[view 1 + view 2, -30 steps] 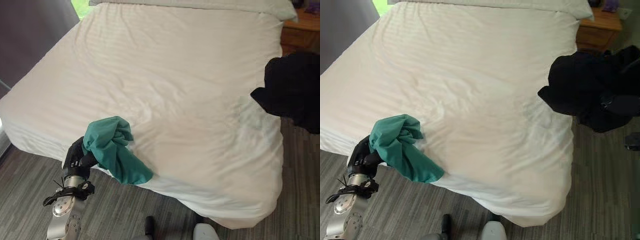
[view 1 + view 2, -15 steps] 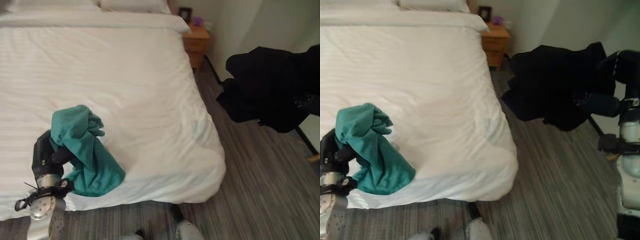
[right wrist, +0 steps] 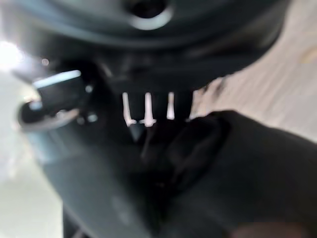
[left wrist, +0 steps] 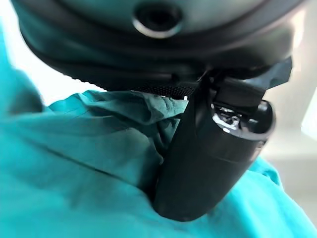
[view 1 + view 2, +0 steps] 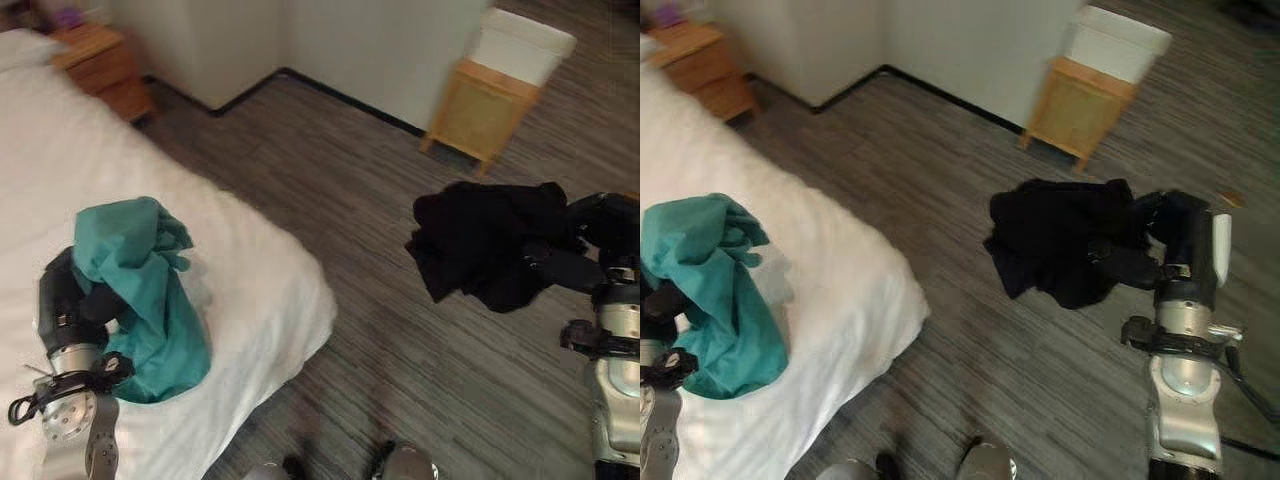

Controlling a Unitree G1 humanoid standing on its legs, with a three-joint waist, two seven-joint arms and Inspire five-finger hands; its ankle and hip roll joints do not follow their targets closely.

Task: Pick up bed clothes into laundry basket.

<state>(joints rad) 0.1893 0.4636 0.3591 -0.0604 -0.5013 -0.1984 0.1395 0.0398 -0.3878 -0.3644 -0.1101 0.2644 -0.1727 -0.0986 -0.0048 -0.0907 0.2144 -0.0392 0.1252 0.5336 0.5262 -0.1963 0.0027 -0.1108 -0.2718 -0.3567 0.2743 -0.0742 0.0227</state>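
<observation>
Clothes fill both my hands: my left hand [image 5: 62, 310] grips the teal garment [image 5: 140, 280] over the bed [image 5: 250, 290], my right hand [image 5: 1185, 245] clutches the black garment [image 5: 1060, 240] above the floor. Dangling folds could slip before reaching the basket [image 5: 500, 90].

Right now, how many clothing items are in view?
2: teal garment in the left hand over the bed; black garment in the right hand above the floor.
</observation>
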